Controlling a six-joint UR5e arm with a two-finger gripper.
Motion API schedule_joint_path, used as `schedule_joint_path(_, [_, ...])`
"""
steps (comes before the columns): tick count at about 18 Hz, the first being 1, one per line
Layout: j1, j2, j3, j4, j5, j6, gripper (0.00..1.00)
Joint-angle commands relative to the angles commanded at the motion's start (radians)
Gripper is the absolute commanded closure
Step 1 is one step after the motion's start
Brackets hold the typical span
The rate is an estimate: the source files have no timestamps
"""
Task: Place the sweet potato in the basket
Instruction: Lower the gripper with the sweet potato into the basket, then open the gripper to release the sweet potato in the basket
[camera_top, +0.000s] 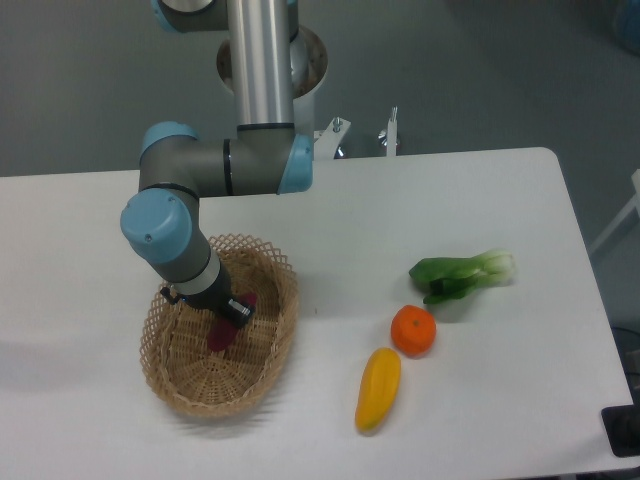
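Note:
The light tan wicker basket (196, 388) sits on the white table at the front left. My gripper (232, 312) reaches down inside the basket. The magenta-purple sweet potato (218, 337) lies tilted between the jaws, with one end low over the basket floor and the other end poking out past the gripper on the upper right. The jaws look closed around its middle. I cannot tell whether the sweet potato touches the basket floor.
A round orange (413, 330), a yellow-orange elongated fruit (378, 388) and a green bok choy (462, 275) lie on the table's right half. The arm's base and mounting brackets (340, 135) stand at the table's back edge.

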Motion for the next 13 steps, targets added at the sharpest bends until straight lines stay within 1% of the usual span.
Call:
schedule_joint_path(3, [0.002, 0.015, 0.034, 0.006, 0.0, -0.011, 0.0])
schedule_joint_path(6, [0.011, 0.02, 0.103, 0.011, 0.002, -0.011, 0.0])
schedule_joint_path(8, [0.034, 0.026, 0.146, 0.011, 0.003, -0.011, 0.0])
schedule_joint_path(9, [0.052, 0.034, 0.156, 0.009, 0.003, -0.011, 0.0])
schedule_joint_path(11, [0.078, 0.052, 0.16, 0.012, 0.002, 0.005, 0.0])
schedule_joint_path(13, [0.123, 0.077, 0.176, 0.011, 0.0, 0.034, 0.0])
